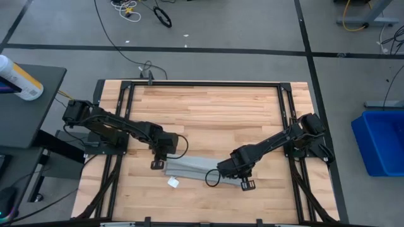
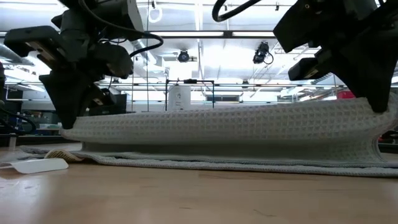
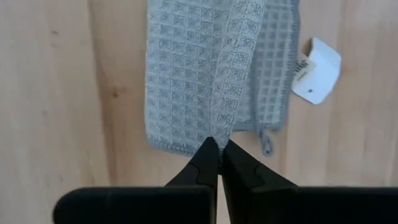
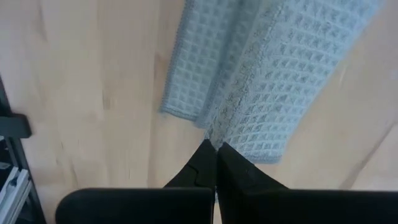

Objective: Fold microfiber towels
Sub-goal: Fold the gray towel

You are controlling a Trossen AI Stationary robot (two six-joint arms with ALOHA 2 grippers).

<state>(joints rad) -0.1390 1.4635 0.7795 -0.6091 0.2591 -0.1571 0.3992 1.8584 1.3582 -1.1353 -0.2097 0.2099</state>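
The microfiber towel point(image 1: 192, 166) is seen as a long, narrow folded strip near the front edge of the wooden counter point(image 1: 208, 107), stretched between the two arms. The left claw point(image 1: 157, 164) is clenched on the towel's left end: in the left wrist view its two dark fingertips point(image 3: 209, 155) are pressed together, with an edge of the waffle-textured cloth point(image 3: 211, 68) pinched between them. The right claw point(image 1: 245, 184) is likewise clenched on the towel's right end, and in the right wrist view a hemmed edge of the cloth point(image 4: 261, 68) is caught at the point where the closed fingertips point(image 4: 208, 155) meet. In the low view the upper layer of the towel point(image 2: 230, 134) is held raised and drawn out between the left claw point(image 2: 65, 121) and the right claw point(image 2: 379, 106), while a lower layer is left lying flat on the counter point(image 2: 199, 196) beneath it. A small white tag point(image 1: 172, 182) is seen on the counter just in front of the towel's left part; in the left wrist view the tag point(image 3: 317, 78) lies beside the cloth's border, close to a short loop at the corner. A blue bin point(image 1: 383, 142) is placed on the floor to the right of the counter.
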